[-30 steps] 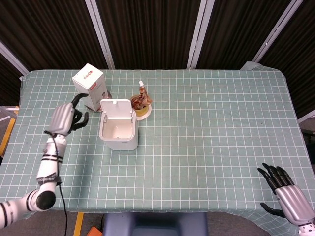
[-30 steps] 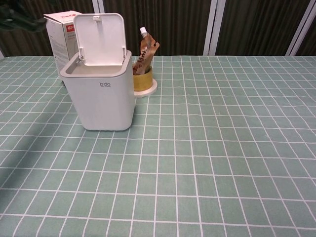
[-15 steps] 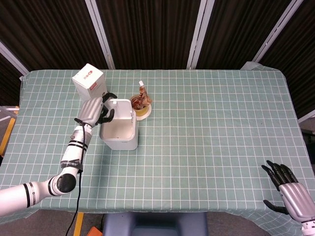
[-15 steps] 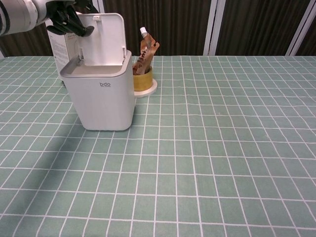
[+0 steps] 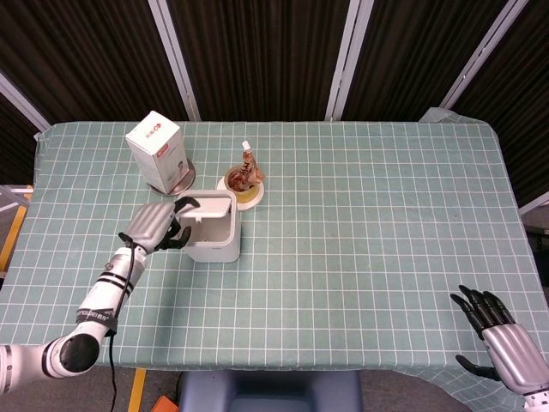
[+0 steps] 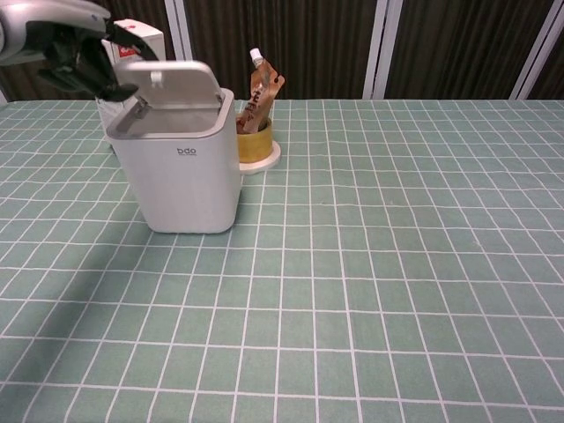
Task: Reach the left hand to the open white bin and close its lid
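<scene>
Standing upright on the left part of the worktop, the white bin has its tall side pointing straight up and its "bdo" mark facing the chest camera. Its lid is tipped partly down now, at a slant, still well open at the front. Half a second ago the lid stood straight up. The left hand has come down beside the bin's left edge, fingers curled and touching the lid, gripping nothing. The right hand rests open at the near right corner, fingers apart; only the head view shows it. Behind the bin stand a white box and a brown pouch in a yellow cup.
</scene>
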{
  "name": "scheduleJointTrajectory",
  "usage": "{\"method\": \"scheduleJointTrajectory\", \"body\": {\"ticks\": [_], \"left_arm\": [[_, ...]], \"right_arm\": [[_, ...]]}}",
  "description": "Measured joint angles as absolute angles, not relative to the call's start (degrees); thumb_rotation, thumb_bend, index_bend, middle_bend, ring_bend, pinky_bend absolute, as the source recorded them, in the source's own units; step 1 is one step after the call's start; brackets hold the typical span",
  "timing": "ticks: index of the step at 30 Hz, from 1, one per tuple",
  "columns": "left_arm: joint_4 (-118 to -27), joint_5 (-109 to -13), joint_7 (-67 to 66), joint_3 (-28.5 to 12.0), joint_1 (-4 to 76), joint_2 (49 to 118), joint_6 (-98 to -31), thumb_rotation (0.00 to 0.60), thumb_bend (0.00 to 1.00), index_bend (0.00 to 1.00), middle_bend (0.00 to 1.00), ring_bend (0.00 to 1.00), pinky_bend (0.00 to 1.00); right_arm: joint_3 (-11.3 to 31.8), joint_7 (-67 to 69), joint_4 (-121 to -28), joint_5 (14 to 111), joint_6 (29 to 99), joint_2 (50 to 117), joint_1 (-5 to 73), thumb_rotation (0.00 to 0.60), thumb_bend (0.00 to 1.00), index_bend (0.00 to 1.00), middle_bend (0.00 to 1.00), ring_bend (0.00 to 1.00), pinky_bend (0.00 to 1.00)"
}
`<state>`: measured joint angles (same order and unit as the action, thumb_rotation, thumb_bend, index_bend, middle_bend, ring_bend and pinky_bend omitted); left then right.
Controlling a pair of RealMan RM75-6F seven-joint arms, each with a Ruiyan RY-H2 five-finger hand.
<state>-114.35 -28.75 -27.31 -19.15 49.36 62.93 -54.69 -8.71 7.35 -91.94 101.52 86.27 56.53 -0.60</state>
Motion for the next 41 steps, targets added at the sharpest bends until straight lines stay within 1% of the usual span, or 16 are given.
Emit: {"method": "scheduleJointTrajectory", "body": {"ticks": [4,10,12,16,17,19,21,23,25,26,27,29,31,34,37,41], "left_arm": [[-117.3,-27.8,-30.0,-14.2,49.3,60.6,-54.1,0.6,0.54,0.22,1.0,1.0,1.0],[-116.7,-27.3,-31.0,-9.4,50.2,61.5,-52.5,0.6,0.54,0.2,1.0,1.0,1.0],[-116.6,-27.1,-30.9,-8.7,50.6,61.8,-52.1,0.6,0.55,0.18,1.0,1.0,1.0],[-117.9,-30.6,-28.3,-9.5,49.5,61.4,-53.7,0.6,0.55,0.12,0.99,1.0,1.0],[-118.4,-32.3,-27.4,-9.8,48.8,61.3,-54.5,0.6,0.55,0.1,0.98,0.98,1.0],[-119.7,-37.8,-24.8,-10.1,46.8,60.8,-56.4,0.6,0.55,0.07,0.9,0.93,1.0],[-120.9,-43.6,-22.1,-10.1,44.7,60.1,-58.2,0.6,0.54,0.05,0.78,0.81,1.0],[-122.1,-51.5,-18.6,-9.8,41.8,59.2,-60.5,0.6,0.54,0.05,0.65,0.65,0.91],[-122.9,-60.1,-15.1,-8.7,38.5,58.2,-62.9,0.6,0.53,0.04,0.47,0.44,0.68],[-122.9,-64.0,-13.7,-7.9,36.9,57.7,-64.1,0.6,0.52,0.04,0.35,0.31,0.49],[-122.8,-68.0,-12.3,-7.1,35.3,57.4,-65.4,0.6,0.5,0.04,0.22,0.16,0.27],[-121.7,-77.5,-9.4,-4.4,31.0,56.8,-69.2,0.6,0.48,0.04,0.08,0.02,0.08],[-118.6,-86.6,-7.5,-1.7,25.9,57.1,-74.9,0.6,0.47,0.05,0.01,0.0,0.02],[-110.2,-95.9,-6.1,0.9,18.8,59.9,-85.4,0.6,0.46,0.07,0.0,0.0,0.0],[-98.8,-99.5,-4.1,2.7,12.6,64.7,-95.1,0.6,0.45,0.06,0.0,0.0,0.0],[-86.2,-100.1,-1.3,4.1,6.5,69.8,-100.3,0.6,0.45,0.03,0.0,0.0,0.0]], "right_arm": [[-9.0,7.7,-92.1,101.9,86.6,56.5,-0.7,0.6,0.27,0.0,0.0,0.0,0.0],[-9.3,7.8,-92.4,102.2,86.3,56.5,-0.7,0.6,0.27,0.0,0.0,0.0,0.0],[-9.4,7.8,-92.4,102.2,86.4,56.5,-0.7,0.6,0.27,0.0,0.0,0.0,0.0],[-9.4,8.0,-92.5,102.3,87.0,56.3,-0.9,0.6,0.27,0.0,0.0,0.0,0.0],[-9.5,8.1,-92.4,102.3,86.9,56.3,-1.0,0.6,0.27,0.0,0.0,0.0,0.0],[-9.6,8.0,-92.4,102.4,86.7,56.3,-0.9,0.6,0.27,0.0,0.0,0.0,0.0],[-9.7,7.8,-92.4,102.6,86.4,56.3,-0.8,0.6,0.27,0.0,0.0,0.0,0.0],[-9.9,7.5,-92.5,102.8,86.0,56.3,-0.7,0.6,0.27,0.0,0.0,0.0,0.0],[-10.1,7.1,-92.6,103.1,85.7,56.4,-0.7,0.6,0.27,0.0,0.0,0.0,0.0],[-10.2,7.0,-92.7,103.2,85.6,56.4,-0.6,0.6,0.27,0.0,0.0,0.0,0.0],[-10.2,6.9,-92.7,103.2,85.6,56.5,-0.6,0.6,0.27,0.0,0.0,0.0,0.0],[-10.3,6.6,-92.7,103.3,85.6,56.6,-0.7,0.6,0.27,0.0,0.0,0.0,0.0],[-10.4,6.2,-92.7,103.4,85.4,56.7,-0.7,0.6,0.27,0.0,0.0,0.0,0.0],[-10.3,5.9,-92.8,103.3,85.5,56.9,-0.7,0.6,0.27,0.0,0.0,0.0,0.0],[-9.8,5.9,-92.8,102.7,85.9,57.1,-0.8,0.6,0.27,0.0,0.0,0.0,0.0],[-8.7,6.0,-92.7,100.9,86.3,57.4,-0.8,0.6,0.27,0.0,0.0,0.0,0.0]]}}
